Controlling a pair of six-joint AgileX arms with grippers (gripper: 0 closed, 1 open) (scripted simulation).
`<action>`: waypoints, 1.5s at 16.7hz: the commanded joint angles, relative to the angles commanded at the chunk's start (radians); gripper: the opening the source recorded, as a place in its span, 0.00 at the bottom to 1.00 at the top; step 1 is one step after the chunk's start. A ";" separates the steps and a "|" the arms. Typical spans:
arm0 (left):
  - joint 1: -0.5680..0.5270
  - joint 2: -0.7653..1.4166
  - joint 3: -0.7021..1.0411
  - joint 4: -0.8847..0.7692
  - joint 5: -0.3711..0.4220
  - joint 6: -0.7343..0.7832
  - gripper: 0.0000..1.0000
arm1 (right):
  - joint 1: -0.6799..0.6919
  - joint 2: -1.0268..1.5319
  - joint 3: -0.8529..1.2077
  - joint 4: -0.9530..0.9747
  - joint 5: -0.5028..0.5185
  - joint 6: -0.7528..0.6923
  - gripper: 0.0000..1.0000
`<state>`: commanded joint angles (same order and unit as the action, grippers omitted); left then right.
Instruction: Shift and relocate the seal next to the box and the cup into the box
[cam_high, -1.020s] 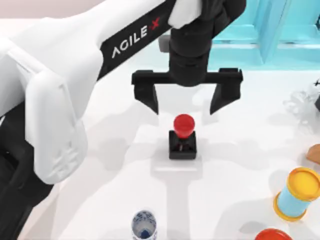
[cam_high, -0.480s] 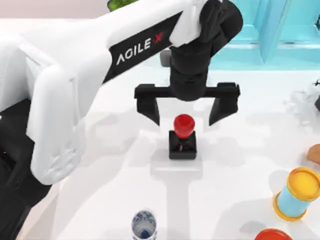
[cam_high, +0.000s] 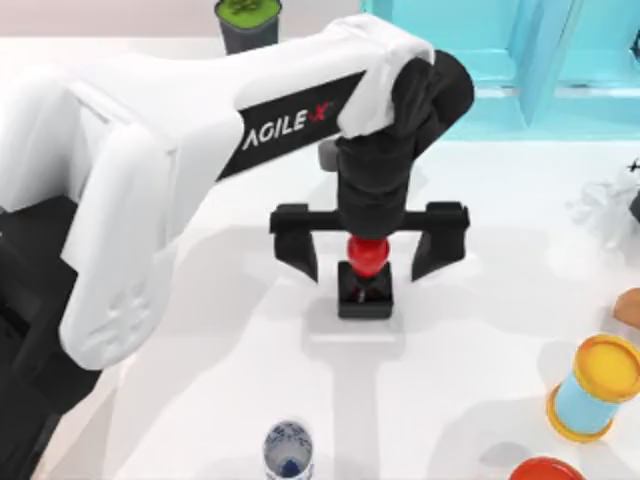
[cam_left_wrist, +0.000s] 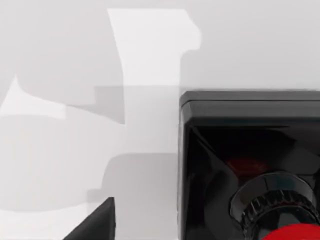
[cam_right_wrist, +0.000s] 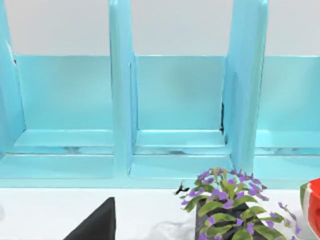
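Your left gripper (cam_high: 365, 255) has dropped, fingers spread wide, astride the seal (cam_high: 366, 275) | nothing gripped yet | you close next; cup (cam_high: 288, 450) waits.

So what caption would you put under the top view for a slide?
The left gripper, fingers open, hangs over the red-knobbed seal, the cup waiting nearby.

Left arm (cam_high: 150, 190): glossy white shell, black AGILEX lettering band
Wrist: matte black
Fingers (cam_high: 298, 245): black, blocky
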<state>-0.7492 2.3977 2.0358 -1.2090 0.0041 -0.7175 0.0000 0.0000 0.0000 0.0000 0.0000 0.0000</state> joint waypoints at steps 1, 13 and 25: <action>0.000 0.000 0.000 0.000 0.000 0.000 1.00 | 0.000 0.000 0.000 0.000 0.000 0.000 1.00; 0.000 0.000 0.000 0.000 0.000 0.000 0.10 | 0.000 0.000 0.000 0.000 0.000 0.000 1.00; 0.013 -0.016 -0.004 -0.013 0.001 0.012 0.00 | 0.000 0.000 0.000 0.000 0.000 0.000 1.00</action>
<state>-0.7358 2.3818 2.0315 -1.2218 0.0046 -0.7053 0.0000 0.0000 0.0000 0.0000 0.0000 0.0000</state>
